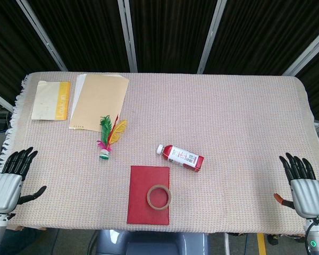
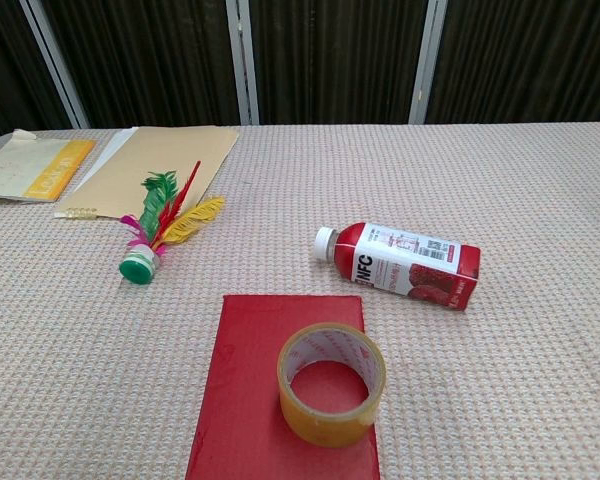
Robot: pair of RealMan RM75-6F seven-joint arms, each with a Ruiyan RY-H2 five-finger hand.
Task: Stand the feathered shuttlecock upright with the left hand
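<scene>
The table (image 1: 239, 106) carries a tan folder (image 1: 98, 101), a red book (image 1: 149, 194) with a tape roll (image 1: 159, 196) on it, and a bottle (image 1: 181, 156) lying flat. The left hand (image 1: 8, 183) and right hand (image 1: 303, 186) rest spread, empty, at opposite edges. The shuttlecock (image 1: 108, 138) lies flat just before the folder.

Bright, even overhead light, soft shadows, both views sharp.
</scene>
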